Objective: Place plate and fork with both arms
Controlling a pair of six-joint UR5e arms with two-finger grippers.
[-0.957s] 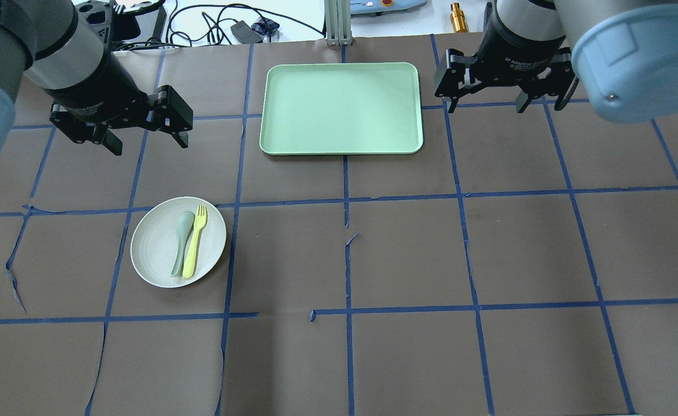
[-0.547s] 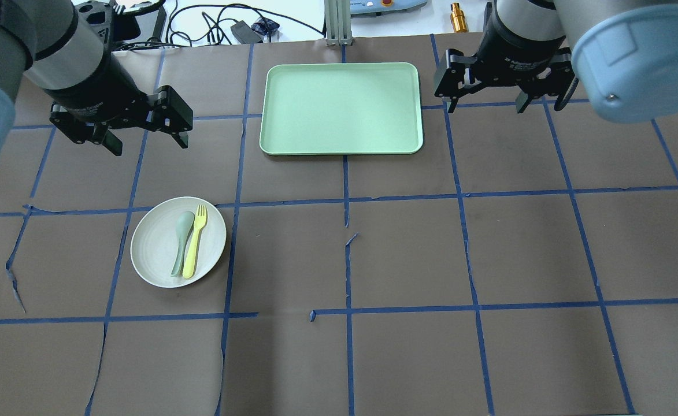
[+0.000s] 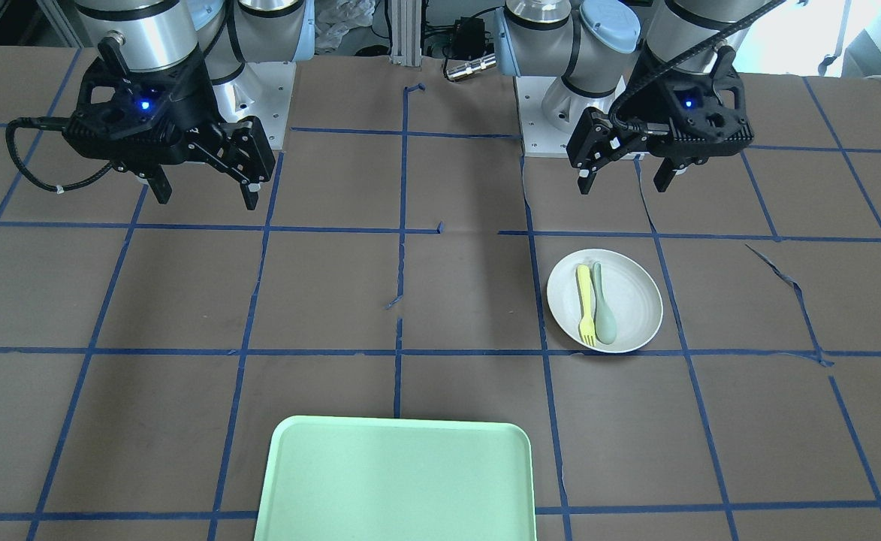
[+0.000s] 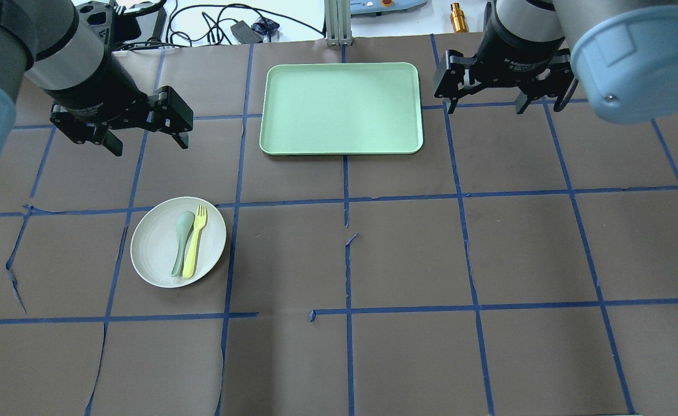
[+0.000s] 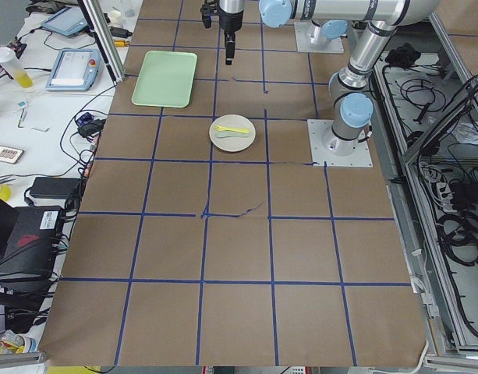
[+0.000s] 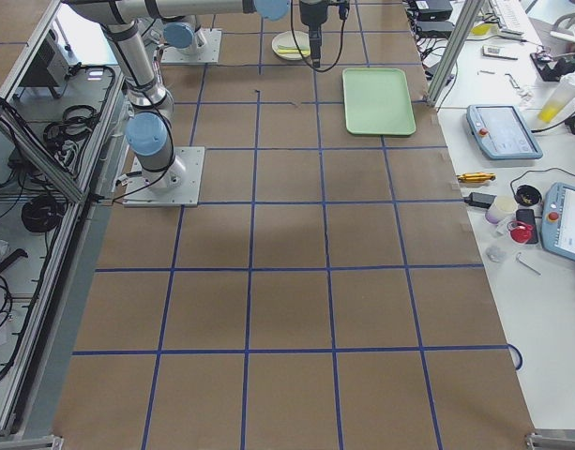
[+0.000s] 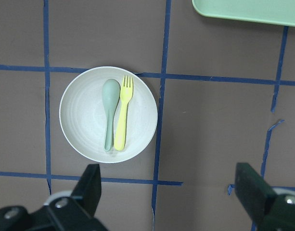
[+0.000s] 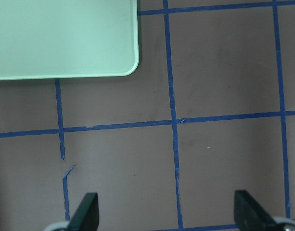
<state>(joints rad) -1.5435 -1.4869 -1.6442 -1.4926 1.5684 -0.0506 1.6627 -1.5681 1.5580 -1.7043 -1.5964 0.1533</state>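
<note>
Yellow fork [image 4: 194,242] on plate [image 4: 151,249], long axis and tines toward tray [image 4: 339,110]

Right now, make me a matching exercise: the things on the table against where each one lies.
1 small yellow plastic fork
2 pale grey-green plastic spoon
3 round off-white plate
4 rectangular light-green tray

A carries both utensils
B on the plate, toward the table middle
C bare, apart from the plate
D on the plate, toward the robot's left

Pairs: 1-B, 2-D, 3-A, 4-C
</note>
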